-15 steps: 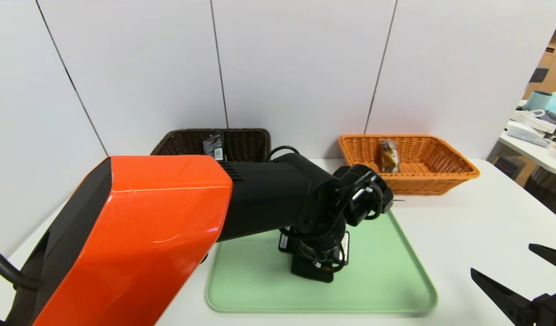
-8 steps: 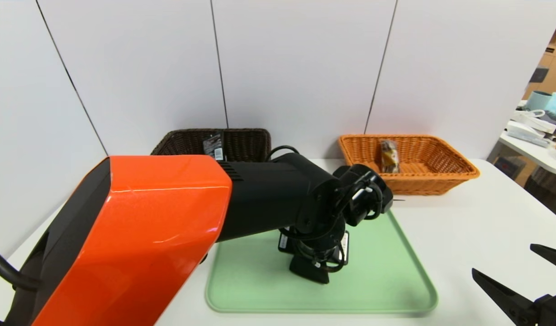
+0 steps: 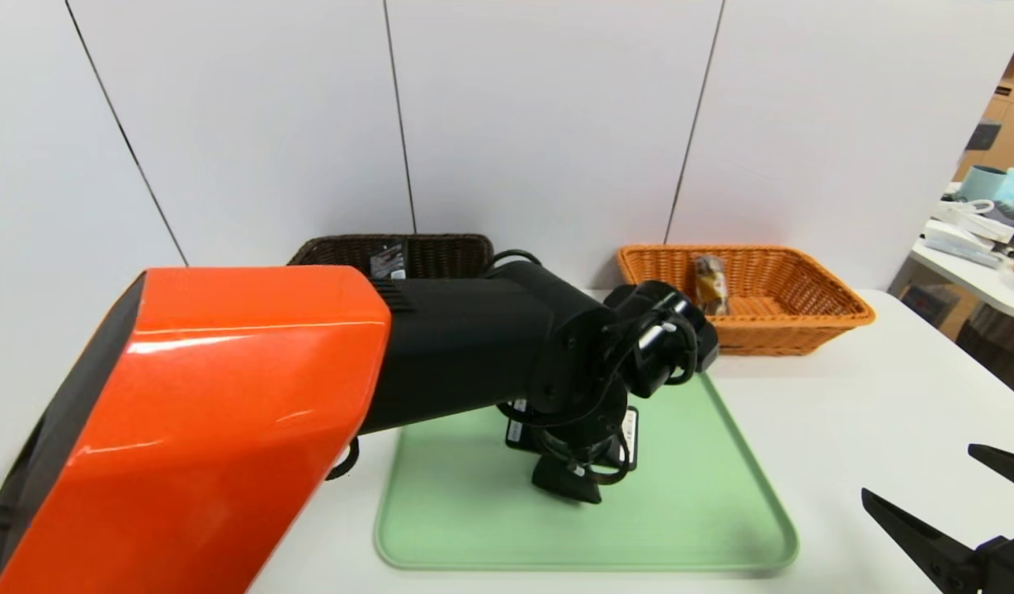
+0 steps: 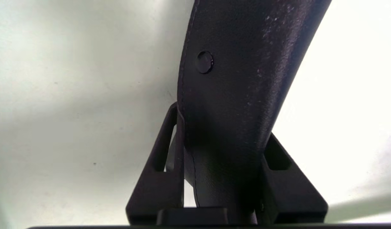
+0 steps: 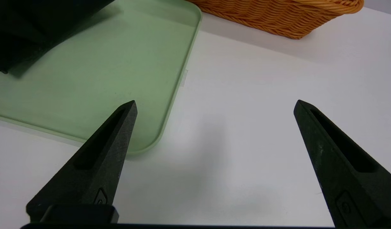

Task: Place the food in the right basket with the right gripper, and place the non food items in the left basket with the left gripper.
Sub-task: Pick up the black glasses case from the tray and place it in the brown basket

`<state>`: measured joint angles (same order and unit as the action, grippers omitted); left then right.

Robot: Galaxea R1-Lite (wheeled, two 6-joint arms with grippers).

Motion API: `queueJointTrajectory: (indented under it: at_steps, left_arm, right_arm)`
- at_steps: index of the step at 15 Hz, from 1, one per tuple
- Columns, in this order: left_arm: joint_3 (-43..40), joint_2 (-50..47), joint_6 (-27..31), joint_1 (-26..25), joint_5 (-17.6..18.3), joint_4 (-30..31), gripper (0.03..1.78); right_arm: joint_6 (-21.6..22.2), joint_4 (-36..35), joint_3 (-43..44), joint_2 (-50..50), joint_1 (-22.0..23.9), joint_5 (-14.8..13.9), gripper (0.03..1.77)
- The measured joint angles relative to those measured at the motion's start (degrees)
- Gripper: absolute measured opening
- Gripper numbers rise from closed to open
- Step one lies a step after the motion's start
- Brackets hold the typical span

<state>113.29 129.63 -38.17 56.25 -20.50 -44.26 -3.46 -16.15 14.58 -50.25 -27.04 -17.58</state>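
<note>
From the head view, the left gripper point(image 3: 566, 483) is hanging over the green tray point(image 3: 721, 528), its tips hidden beneath the wrist. Beyond it, the tube point(image 3: 389, 261) is leaning in the left basket point(image 3: 449, 252), and the snack bar point(image 3: 709, 285), brown and gold in clear wrap, is lying in the right basket point(image 3: 804, 330).

In the left wrist view, the fingers point(image 4: 157, 178) are pinching the glasses case point(image 4: 240, 79), a grainy black sleeve with a snap.

In the right wrist view, the right gripper point(image 5: 214, 108) is hovering spread wide, tray and orange basket ahead of it.

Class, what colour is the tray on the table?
Pale green; the tray shows best in the head view.
</note>
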Motion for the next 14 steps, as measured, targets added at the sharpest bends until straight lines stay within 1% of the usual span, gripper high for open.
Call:
queueJointTrajectory:
  at_steps: [2,7,8,12,13,14]
  left_arm:
    - [0.0,-1.9,0.22,0.0,-2.1,0.06,0.56]
    - [-0.22,-9.73,2.78,0.0,-11.15,1.46,0.54]
    - [-0.45,-11.52,3.19,0.0,-13.56,1.52,0.54]
    - [-1.24,-16.13,3.67,-0.22,-18.58,1.62,0.52]
    - [-1.46,-16.8,3.86,-0.85,-20.29,1.6,0.52]
    - [-1.6,-17.34,4.08,-1.82,-21.03,1.66,0.51]
  right_arm:
    - [-0.06,0.01,0.0,-0.07,0.0,0.09,1.7]
    - [-0.17,0.04,0.13,-0.51,0.0,0.17,1.7]
    - [-0.2,-0.02,0.18,-0.68,0.0,0.17,1.7]
    - [-0.17,-0.16,0.24,-1.45,0.0,0.2,1.7]
    - [-0.17,-0.18,0.27,-1.6,0.0,0.17,1.7]
    - [-0.2,-0.16,0.29,-1.82,0.0,0.13,1.7]
